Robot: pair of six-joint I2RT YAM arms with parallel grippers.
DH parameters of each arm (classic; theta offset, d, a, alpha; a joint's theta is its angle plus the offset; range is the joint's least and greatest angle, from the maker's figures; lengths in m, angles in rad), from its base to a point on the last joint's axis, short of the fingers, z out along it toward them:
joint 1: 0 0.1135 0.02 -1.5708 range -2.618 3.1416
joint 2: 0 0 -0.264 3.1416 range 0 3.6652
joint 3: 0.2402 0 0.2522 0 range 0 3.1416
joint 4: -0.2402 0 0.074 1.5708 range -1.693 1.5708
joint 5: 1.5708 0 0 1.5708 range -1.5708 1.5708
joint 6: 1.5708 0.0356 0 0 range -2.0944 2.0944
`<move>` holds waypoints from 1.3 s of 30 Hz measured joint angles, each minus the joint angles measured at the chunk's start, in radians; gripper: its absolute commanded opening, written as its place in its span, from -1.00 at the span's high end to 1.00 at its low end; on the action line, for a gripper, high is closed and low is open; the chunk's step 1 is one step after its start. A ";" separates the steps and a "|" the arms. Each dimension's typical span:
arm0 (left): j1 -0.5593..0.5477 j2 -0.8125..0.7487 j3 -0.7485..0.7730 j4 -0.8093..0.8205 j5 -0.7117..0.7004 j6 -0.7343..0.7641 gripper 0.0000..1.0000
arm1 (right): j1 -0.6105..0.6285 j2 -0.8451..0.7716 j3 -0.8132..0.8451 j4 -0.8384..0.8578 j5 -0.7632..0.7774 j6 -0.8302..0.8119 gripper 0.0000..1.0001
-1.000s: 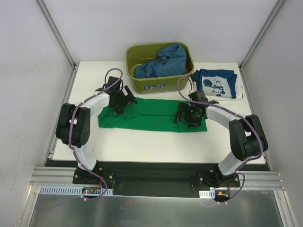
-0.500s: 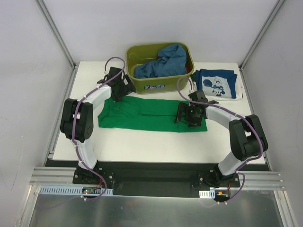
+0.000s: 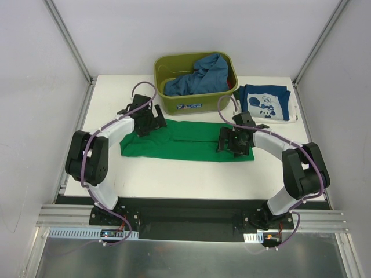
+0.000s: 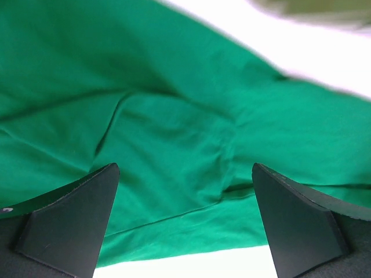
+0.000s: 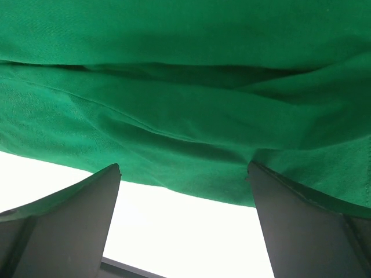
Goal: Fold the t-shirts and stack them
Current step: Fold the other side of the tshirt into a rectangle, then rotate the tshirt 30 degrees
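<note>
The green shirt [image 3: 185, 141] lies in a long strip across the bench [image 3: 174, 174]. Our left jaws and right jaws stand wide over its ends, holding nothing. If either pinches only the top layer, we risk dragging the fold apart.

The upper two thirds of the frame are filled by the green t-shirt [image 5: 185, 87], creased in long horizontal folds, with its hem running across the middle. The white table [image 5: 179, 237] is seen below the hem. The right gripper [image 5: 182, 168] is spread wide, with one dark finger at each lower corner.
</note>
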 measured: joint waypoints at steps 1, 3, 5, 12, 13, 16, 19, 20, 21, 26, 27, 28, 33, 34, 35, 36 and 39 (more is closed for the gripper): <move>-0.005 0.000 -0.011 0.000 -0.001 0.000 -0.99 | 0.000 -0.002 -0.001 0.000 0.002 -0.002 -0.93; -0.005 0.003 -0.032 -0.004 -0.004 0.000 -0.98 | 0.000 -0.005 -0.002 -0.005 0.006 -0.005 -0.93; -0.004 0.011 -0.035 -0.005 -0.015 0.001 -0.99 | 0.000 -0.005 -0.002 -0.012 0.012 -0.009 -0.93; 0.032 0.092 0.039 -0.010 -0.105 0.030 -0.99 | 0.000 -0.005 -0.002 -0.027 0.027 -0.023 -0.93; 0.043 0.101 0.060 -0.010 -0.129 0.037 -0.99 | 0.000 -0.005 -0.002 -0.028 0.028 -0.024 -0.93; 0.080 0.134 0.160 -0.008 -0.190 0.060 -0.98 | 0.000 -0.006 -0.002 -0.031 0.029 -0.030 -0.93; 0.122 0.148 0.245 0.011 -0.193 0.071 -0.98 | 0.000 -0.012 -0.002 -0.042 0.035 -0.036 -0.93; 0.134 0.143 0.260 0.021 -0.188 0.071 -0.99 | 0.000 -0.016 -0.002 -0.047 0.037 -0.039 -0.93; 0.143 0.138 0.261 0.029 -0.183 0.070 -0.99 | 0.000 -0.021 -0.001 -0.051 0.040 -0.040 -0.93; 0.151 0.023 0.102 0.045 -0.123 0.014 -0.99 | 0.000 -0.037 0.030 -0.079 0.052 -0.054 -0.93; 0.145 -0.014 0.044 0.043 -0.101 -0.003 -0.99 | 0.000 -0.037 0.049 -0.081 0.055 -0.057 -0.93; 0.139 -0.047 -0.005 0.043 -0.088 -0.016 -0.99 | 0.000 -0.037 0.071 -0.085 0.059 -0.060 -0.93; 0.063 -0.177 -0.215 0.010 -0.034 -0.082 -0.98 | 0.000 0.035 0.230 -0.087 0.079 -0.084 -0.93; 0.044 -0.182 -0.231 0.007 -0.025 -0.087 -0.99 | 0.000 0.066 0.267 -0.087 0.085 -0.089 -0.93; 0.028 -0.182 -0.241 0.005 -0.021 -0.092 -0.99 | 0.000 0.104 0.304 -0.086 0.089 -0.095 -0.93; 0.014 -0.181 -0.248 0.006 -0.014 -0.094 -0.98 | 0.000 0.142 0.335 -0.082 0.093 -0.101 -0.93; 0.011 -0.176 -0.252 0.010 -0.013 -0.098 -0.99 | 0.000 0.241 0.384 -0.077 0.097 -0.110 -0.93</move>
